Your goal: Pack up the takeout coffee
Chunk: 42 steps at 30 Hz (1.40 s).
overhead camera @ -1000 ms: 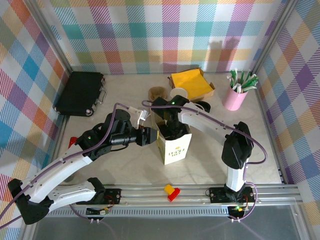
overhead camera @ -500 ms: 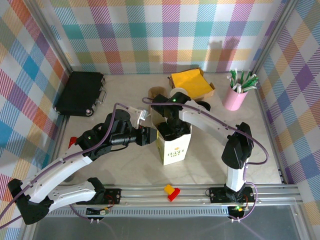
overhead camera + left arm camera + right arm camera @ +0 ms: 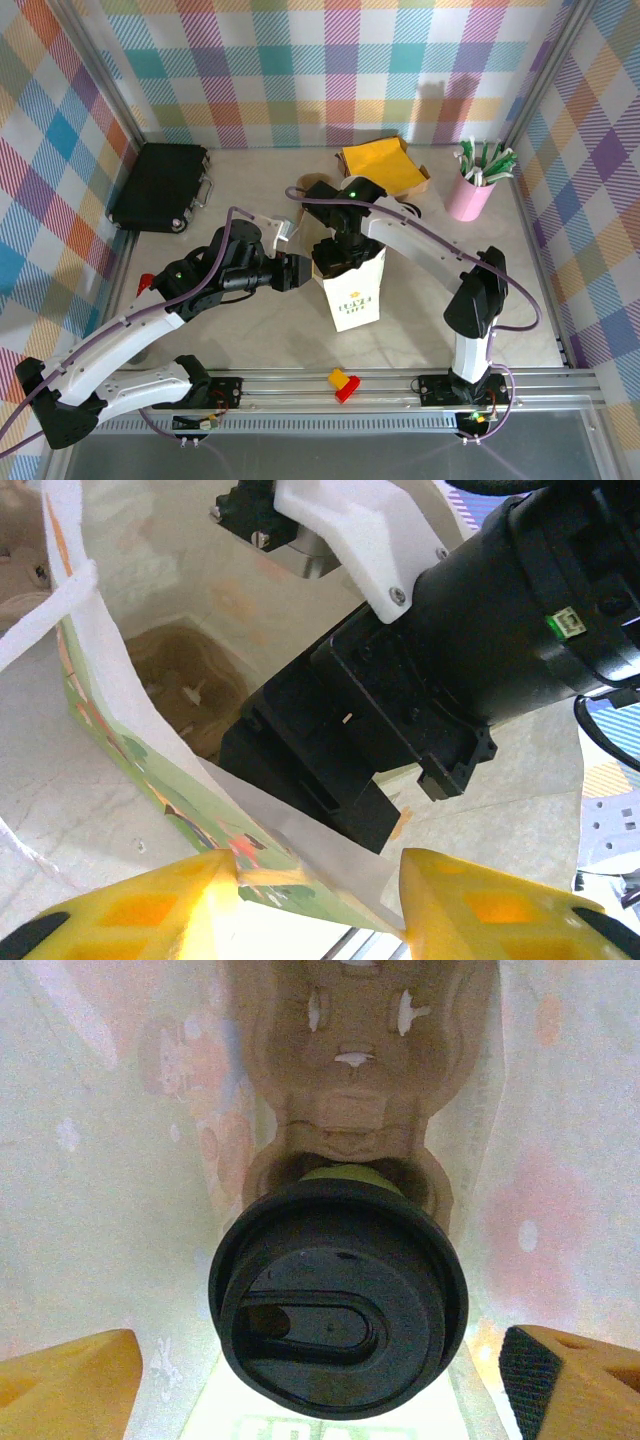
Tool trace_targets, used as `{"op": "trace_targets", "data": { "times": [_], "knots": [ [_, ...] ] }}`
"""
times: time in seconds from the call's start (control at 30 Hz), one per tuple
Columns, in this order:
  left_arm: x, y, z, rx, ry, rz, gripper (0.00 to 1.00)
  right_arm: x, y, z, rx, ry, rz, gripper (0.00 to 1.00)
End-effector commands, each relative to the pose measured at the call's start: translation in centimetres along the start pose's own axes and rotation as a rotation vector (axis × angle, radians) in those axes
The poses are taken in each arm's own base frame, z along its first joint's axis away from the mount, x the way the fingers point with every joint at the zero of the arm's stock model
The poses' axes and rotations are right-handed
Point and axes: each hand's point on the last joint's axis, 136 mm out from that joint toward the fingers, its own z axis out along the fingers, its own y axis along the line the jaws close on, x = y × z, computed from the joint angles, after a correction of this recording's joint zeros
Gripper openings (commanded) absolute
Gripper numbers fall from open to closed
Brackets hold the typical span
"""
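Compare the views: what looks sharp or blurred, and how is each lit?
Top external: evenly lit, sharp, soft shadows on the table. Left wrist: yellow fingertips blurred and glowing. Right wrist: warm light filtering through the white paper bag; black lid fairly sharp.

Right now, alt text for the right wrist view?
The takeout coffee, green cup with black lid, sits in a brown pulp carrier at the bottom of the white paper bag, seen from above. The right gripper is open, its yellow fingertips flanking the lid without touching.
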Motion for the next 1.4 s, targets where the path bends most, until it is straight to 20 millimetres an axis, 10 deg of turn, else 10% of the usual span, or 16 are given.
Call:
{"op": "trace_targets", "data": {
  "times": [0.0, 0.73, 1.37],
  "knots": [
    [-0.3, 0.6, -0.2, -0.034, -0.001, -0.018, 0.46, 0.3, -0.5, -2.2, -0.015, -0.045, 0.031, 0.93],
    [-1.5, -2.5, -0.3, 0.105, -0.01, -0.019, 0.46, 0.0, -0.3, -1.6, -0.051, -0.088, 0.118, 0.92],
    [-2.2, -1.7, -1.0, 0.036, -0.027, -0.01, 0.48, -0.8, -0.7, -6.1, -0.121, -0.202, 0.111, 0.93]
  ]
}}
